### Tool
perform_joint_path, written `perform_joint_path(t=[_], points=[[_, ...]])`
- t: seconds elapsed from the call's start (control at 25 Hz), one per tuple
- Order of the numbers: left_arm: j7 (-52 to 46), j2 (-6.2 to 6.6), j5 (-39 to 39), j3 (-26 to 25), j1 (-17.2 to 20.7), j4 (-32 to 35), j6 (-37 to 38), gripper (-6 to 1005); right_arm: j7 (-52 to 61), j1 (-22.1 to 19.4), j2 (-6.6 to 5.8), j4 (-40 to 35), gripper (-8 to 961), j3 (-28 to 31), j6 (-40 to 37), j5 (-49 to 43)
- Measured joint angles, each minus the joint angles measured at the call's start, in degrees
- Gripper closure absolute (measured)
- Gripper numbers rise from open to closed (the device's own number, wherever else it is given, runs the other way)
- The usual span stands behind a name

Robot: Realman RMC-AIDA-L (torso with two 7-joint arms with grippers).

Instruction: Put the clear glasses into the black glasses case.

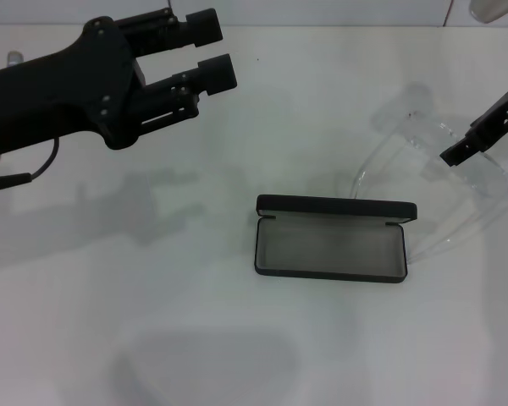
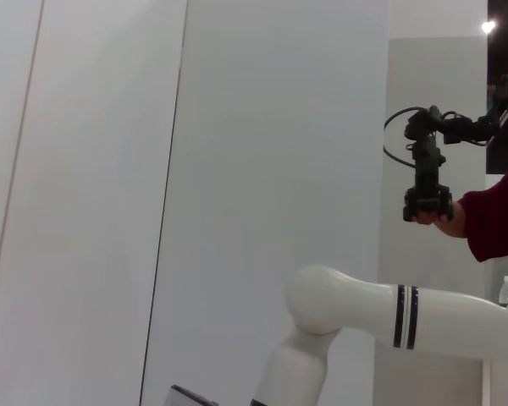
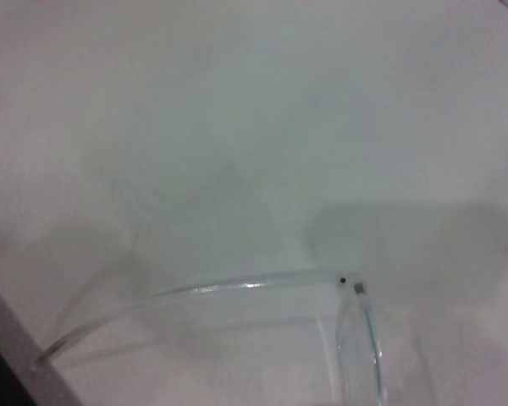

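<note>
R gripper [image 1: 483,135] closing on clear glasses [image 1: 444,182] | L gripper [image 1: 210,51] wide, holds nothing | black glasses case [image 1: 330,248] lid up

The glasses case [image 1: 330,247] is black with a plain grey lining, and the glasses [image 1: 457,182] beside it are colourless and see-through. Both grippers, left [image 1: 210,51] and right [image 1: 457,154], are black, over a white table [image 1: 110,296].

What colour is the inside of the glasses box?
Grey inside the black glasses case; the head view shows it best.
</note>
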Motion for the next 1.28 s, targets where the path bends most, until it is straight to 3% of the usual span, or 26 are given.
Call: perform_joint_path(t=[0.44, 0.64, 1.0, 1.28], points=[[0.53, -0.01, 0.24, 0.00, -0.01, -1.35, 0.19, 478, -0.23, 0.05, 0.05, 4.44, 345, -1.22, 5.15, 0.70], [0.55, -0.07, 0.83, 0.01, -0.02, -1.39, 0.22, 478, -0.58, 0.08, 0.05, 5.26, 495, -2.37, 6.91, 1.33], [0.55, -0.13, 0.79, -0.31, 0.12, -1.50, 0.22, 479, -1.50, 0.01, 0.14, 5.75, 560, -2.91, 7.05, 2.20], [0.55, -0.04, 0.44, -0.44, 0.60, -1.50, 0.22, 480, -1.43, -1.23, 0.14, 5.18, 759, -2.56, 7.52, 2.35]])
